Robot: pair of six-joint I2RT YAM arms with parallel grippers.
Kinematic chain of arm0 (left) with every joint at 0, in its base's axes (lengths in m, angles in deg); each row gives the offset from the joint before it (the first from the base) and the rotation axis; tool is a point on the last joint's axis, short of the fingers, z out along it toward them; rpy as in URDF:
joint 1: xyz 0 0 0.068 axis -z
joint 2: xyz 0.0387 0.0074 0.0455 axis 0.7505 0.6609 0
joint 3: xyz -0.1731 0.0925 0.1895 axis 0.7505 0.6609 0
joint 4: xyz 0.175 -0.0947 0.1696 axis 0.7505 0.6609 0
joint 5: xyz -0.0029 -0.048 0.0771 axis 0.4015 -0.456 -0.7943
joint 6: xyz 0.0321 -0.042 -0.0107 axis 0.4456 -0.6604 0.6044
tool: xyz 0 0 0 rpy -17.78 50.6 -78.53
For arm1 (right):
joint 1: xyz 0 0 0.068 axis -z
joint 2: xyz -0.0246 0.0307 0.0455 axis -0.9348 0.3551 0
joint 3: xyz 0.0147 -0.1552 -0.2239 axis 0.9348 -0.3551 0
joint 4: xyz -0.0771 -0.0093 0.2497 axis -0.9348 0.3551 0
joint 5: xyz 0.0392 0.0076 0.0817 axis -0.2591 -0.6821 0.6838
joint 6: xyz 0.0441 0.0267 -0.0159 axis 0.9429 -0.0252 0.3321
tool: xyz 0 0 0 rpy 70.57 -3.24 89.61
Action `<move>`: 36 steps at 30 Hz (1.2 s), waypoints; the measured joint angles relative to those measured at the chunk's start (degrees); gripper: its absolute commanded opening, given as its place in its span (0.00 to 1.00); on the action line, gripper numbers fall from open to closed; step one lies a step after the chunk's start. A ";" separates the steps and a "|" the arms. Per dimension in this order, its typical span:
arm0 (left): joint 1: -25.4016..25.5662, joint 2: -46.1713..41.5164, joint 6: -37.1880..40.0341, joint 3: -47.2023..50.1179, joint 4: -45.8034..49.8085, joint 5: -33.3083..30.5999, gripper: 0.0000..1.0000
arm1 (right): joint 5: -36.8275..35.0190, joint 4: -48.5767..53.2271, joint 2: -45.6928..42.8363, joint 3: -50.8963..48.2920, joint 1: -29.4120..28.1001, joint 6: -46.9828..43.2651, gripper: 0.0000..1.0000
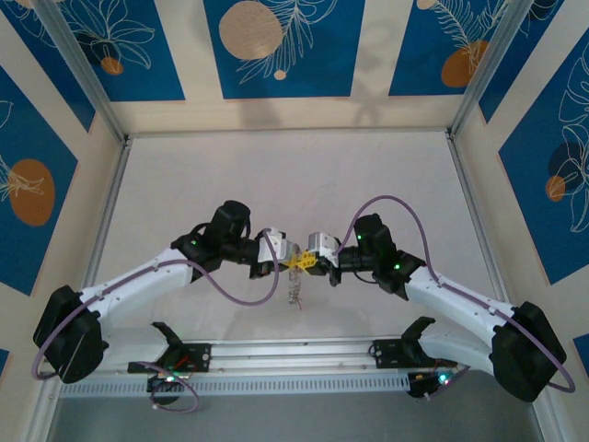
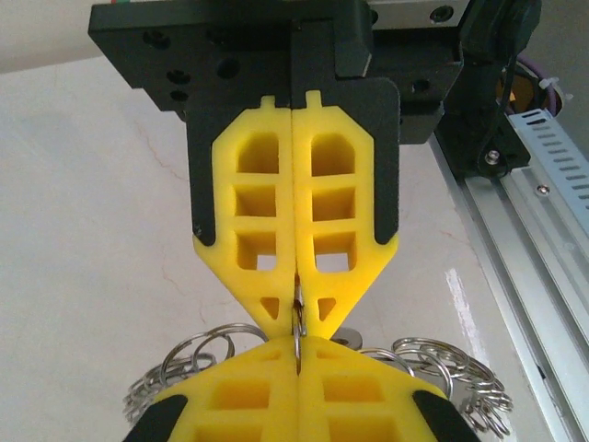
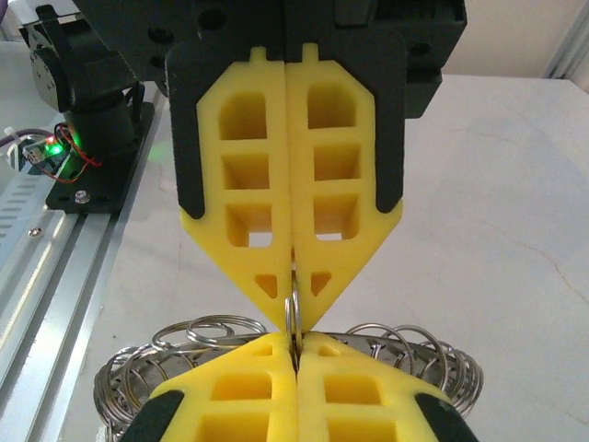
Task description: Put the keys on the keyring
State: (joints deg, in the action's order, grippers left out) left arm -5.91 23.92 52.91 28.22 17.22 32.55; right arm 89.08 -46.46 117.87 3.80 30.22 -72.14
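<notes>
My left gripper (image 1: 293,261) and right gripper (image 1: 309,262) meet tip to tip above the table's middle. Both are shut on one thin silver split ring (image 3: 293,308), seen edge-on between the yellow fingertips. In the left wrist view my left gripper (image 2: 299,344) is at the bottom and the right gripper (image 2: 296,324) faces it, with the ring (image 2: 298,318) between them. The keyring (image 1: 294,295), a silver bundle with many small loops, hangs just under the grippers (image 2: 152,396) (image 3: 138,387). The pinched ring joins it. The keys are out of view.
An aluminium rail (image 1: 294,354) runs along the near edge, beside the arm bases (image 2: 543,249) (image 3: 55,276). The pale table (image 1: 294,175) stretches back to the patterned walls, with metal frame posts (image 1: 474,83) at the far corners.
</notes>
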 measured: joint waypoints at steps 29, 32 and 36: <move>-0.35 -4.11 3.23 -0.44 7.04 -5.75 0.00 | 1.38 -4.61 -5.81 -2.69 1.92 1.07 0.26; -0.35 -4.31 3.32 -0.28 6.75 -3.93 0.00 | 1.57 -4.37 -3.98 -2.60 1.46 0.52 0.26; -0.35 -4.31 3.48 0.07 6.51 -2.54 0.00 | 1.81 -4.02 -1.55 -1.95 0.72 -0.15 0.25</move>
State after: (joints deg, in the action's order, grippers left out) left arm -6.26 19.61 56.39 28.29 23.73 30.02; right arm 90.89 -50.48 116.31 1.85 30.94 -72.30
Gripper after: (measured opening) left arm 0.038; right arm 0.255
